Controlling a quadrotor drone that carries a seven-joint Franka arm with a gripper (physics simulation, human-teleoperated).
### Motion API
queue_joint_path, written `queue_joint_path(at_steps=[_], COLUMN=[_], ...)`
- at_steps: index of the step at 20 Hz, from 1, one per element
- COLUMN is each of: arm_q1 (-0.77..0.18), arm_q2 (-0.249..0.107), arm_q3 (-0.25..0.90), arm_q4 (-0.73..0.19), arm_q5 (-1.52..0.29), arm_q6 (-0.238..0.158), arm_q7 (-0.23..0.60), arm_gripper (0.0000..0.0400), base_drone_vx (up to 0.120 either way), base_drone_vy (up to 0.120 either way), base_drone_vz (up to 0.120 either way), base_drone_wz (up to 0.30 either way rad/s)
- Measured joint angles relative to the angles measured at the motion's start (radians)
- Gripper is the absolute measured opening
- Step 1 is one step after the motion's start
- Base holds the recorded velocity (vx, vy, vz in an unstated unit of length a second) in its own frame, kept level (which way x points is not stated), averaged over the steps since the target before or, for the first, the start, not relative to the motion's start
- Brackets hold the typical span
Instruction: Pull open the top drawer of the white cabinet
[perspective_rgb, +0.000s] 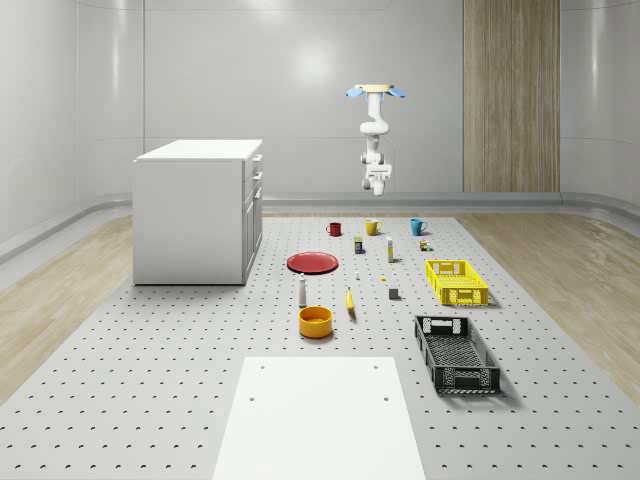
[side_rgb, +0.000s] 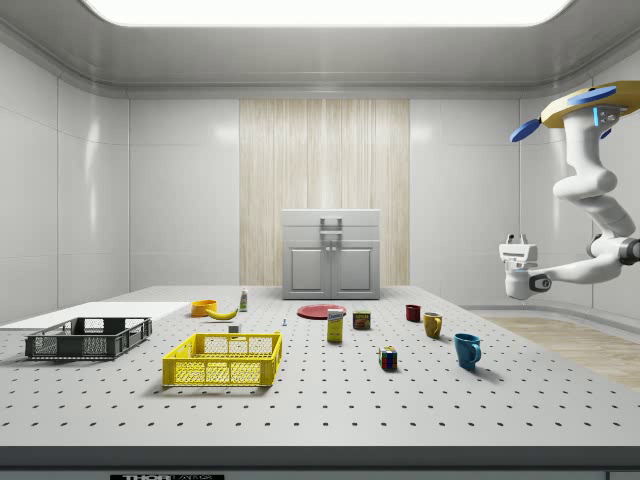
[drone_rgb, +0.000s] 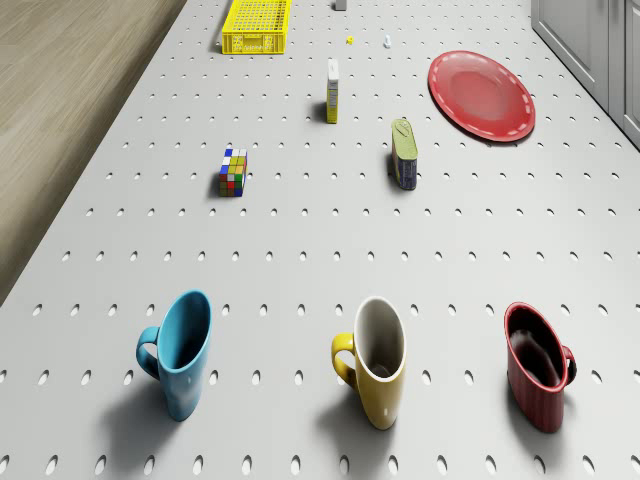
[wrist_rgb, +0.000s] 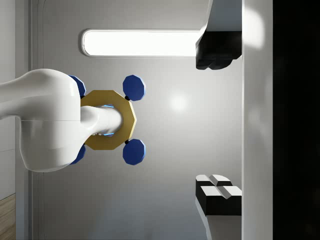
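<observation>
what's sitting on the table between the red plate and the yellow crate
In the whole-scene view, between the red plate and the yellow crate stand a small can and a slim upright box.

A simulated test lab: pegboard tabletop (perspective_rgb: 150, 400), bare panelled walls (perspective_rgb: 300, 90), scattered props

Drone (wrist_rgb: 107, 120): gold octagonal body, blue round rotors. Arm (side_rgb: 590, 190): glossy white, rounded segments. Gripper (wrist_rgb: 218, 120): white, with black fingertips (wrist_rgb: 217, 192).
</observation>
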Motion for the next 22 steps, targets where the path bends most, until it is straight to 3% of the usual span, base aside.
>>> queue_joint_path(at_steps=[5,7,10,14,22], arm_q1=[-0.001,0.021,0.072,0.141,0.245], arm_q2=[0.016,0.019,0.014,-0.003,-0.045], arm_q3=[0.001,-0.117,-0.328,-0.509,-0.662], arm_q4=[0.043,0.039,-0.033,-0.151,-0.273], arm_q5=[0.000,0.187,0.511,0.790,0.991], arm_q6=[-0.023,-0.029,-0.035,-0.033,-0.006], arm_q7=[0.000,-0.027,-0.080,-0.128,-0.162], arm_gripper=[0.0306,0.0308,0.0312,0.0311,0.0306], base_drone_vx=[0.000,0.000,0.000,0.110,0.120], base_drone_vy=[0.000,0.000,0.000,-0.110,-0.120], base_drone_vz=[0.000,0.000,0.000,0.030,0.120], base_drone_wz=[0.000,0.000,0.000,0.000,0.000])
